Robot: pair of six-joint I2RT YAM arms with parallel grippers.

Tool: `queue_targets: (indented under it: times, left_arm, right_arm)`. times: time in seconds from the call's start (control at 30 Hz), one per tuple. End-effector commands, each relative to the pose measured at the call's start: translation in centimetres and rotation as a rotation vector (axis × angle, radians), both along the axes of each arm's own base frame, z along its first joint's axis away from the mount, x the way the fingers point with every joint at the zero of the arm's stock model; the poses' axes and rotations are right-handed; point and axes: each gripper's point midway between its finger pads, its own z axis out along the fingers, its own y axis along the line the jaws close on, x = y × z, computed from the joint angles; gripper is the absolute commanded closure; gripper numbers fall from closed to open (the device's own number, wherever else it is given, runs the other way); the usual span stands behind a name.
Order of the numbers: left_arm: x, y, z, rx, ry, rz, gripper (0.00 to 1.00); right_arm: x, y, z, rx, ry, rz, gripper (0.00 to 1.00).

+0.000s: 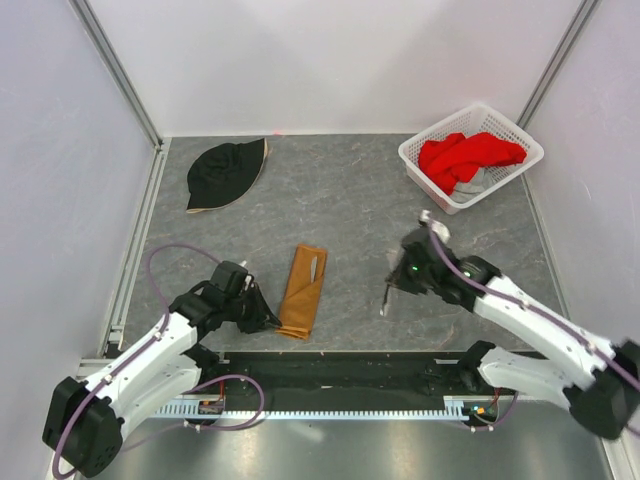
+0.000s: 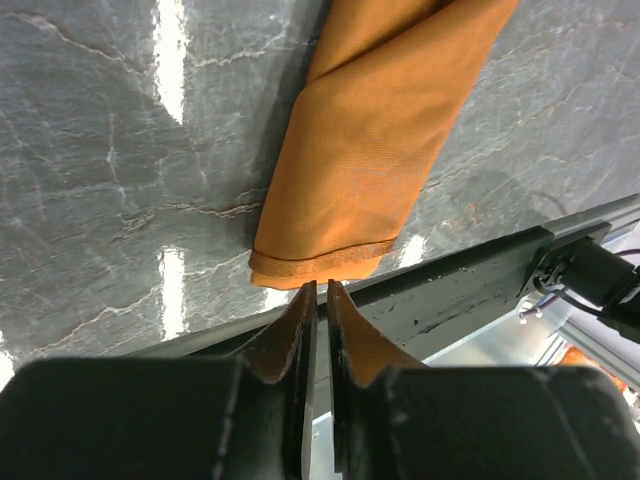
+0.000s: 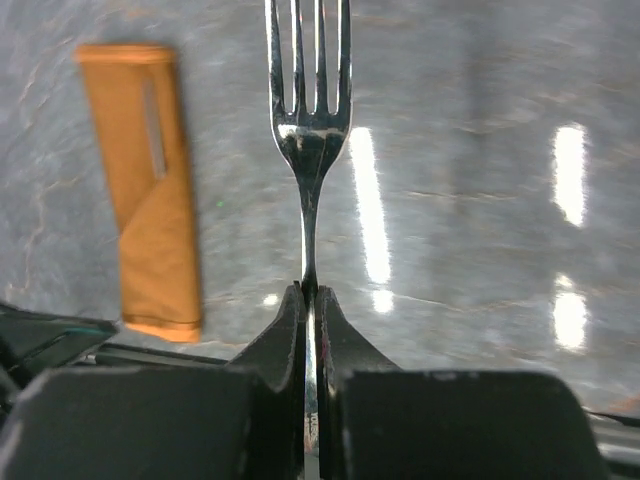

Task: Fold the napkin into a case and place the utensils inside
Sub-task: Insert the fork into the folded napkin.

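Observation:
The napkin lies folded as a narrow orange-brown case on the grey table. The thin grey knife is tucked into its far end, with the tip showing. My left gripper is shut and empty. Its tips sit right at the near end of the case. My right gripper is shut on the handle of the silver fork and holds it to the right of the case. In the right wrist view, the fork points tines away from my gripper. The case and knife are at the left.
A black hat lies at the far left. A white basket with a red cloth stands at the far right. A black rail runs along the table's near edge, just on the near side of the case.

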Motion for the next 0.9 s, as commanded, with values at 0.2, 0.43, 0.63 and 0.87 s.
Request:
queue_targets:
  times: [0.2,0.43,0.63,0.87]
  left_arm:
    - [-0.8,-1.2,-0.9,-0.079,0.058,-0.004,0.90]
    - [-0.5,-1.9,0.5,-0.130,0.014,-0.033,0.90]
    - [-1.4,-1.5,-1.7,-0.080,0.104,-0.037,0.94]
    - [-1.2,-1.7,-2.2,-0.084,0.107,-0.037,0.95]
  right_arm:
    - [11.3,15.7,2.8,-0.063,-0.205,0.069,1.00]
    - [14.5,20.9,-1.6,-0.087,-0.151,0.111,1.00]
    - [15.1,22.3,-3.1,-0.101,-0.130,0.124,1.00]
    - [13.4,22.9,-5.5,-0.174,-0.121,0.131,1.00]
